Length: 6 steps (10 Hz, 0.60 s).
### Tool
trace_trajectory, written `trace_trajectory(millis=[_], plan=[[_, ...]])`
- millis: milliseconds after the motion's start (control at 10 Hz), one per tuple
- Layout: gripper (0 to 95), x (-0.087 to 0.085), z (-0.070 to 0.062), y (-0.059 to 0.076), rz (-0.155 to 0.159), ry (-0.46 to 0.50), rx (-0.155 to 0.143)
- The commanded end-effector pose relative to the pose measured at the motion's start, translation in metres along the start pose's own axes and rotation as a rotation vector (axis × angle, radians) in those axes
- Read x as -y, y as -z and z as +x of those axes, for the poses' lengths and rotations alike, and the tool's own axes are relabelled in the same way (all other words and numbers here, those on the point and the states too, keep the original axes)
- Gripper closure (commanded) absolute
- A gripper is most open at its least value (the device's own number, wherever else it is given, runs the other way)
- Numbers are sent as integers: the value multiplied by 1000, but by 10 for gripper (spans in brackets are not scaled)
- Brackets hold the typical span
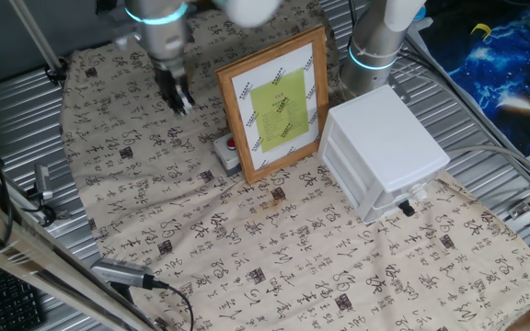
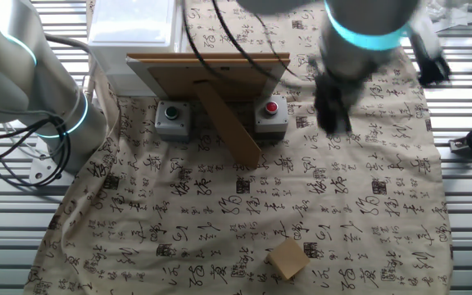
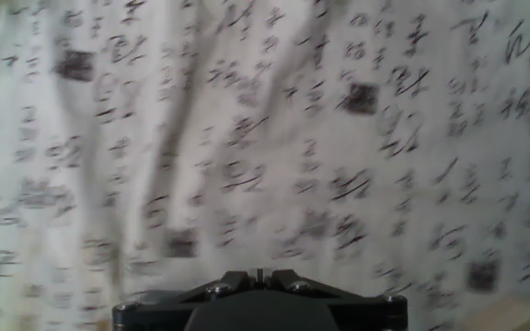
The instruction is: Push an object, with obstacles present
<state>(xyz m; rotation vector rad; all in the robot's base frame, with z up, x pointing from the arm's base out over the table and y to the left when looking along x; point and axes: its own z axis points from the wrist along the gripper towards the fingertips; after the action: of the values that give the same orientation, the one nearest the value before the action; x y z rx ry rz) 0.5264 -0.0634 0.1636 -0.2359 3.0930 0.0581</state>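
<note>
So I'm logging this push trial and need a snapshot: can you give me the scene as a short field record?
object: small wooden block, on the cloth, near edge in the other fixed view
pincer: above the cloth, apart from the block, blurred
obstacles: picture frame standing upright; grey box with red button behind it; white drawer unit beside the frame
surface: printed cloth
contact: none visible

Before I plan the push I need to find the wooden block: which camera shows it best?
The other fixed view shows the wooden block best: whole and sharp on the cloth, near the bottom edge, well apart from the gripper. The first fixed view does not show it. The hand view catches only a blurred tan corner at its lower right, possibly the block.
</note>
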Motion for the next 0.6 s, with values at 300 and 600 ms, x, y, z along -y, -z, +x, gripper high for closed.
trace_trajectory(millis=[300,600], plan=[[950,87,74,4,0,94,5],[950,136,114,-5,2,157,7]])
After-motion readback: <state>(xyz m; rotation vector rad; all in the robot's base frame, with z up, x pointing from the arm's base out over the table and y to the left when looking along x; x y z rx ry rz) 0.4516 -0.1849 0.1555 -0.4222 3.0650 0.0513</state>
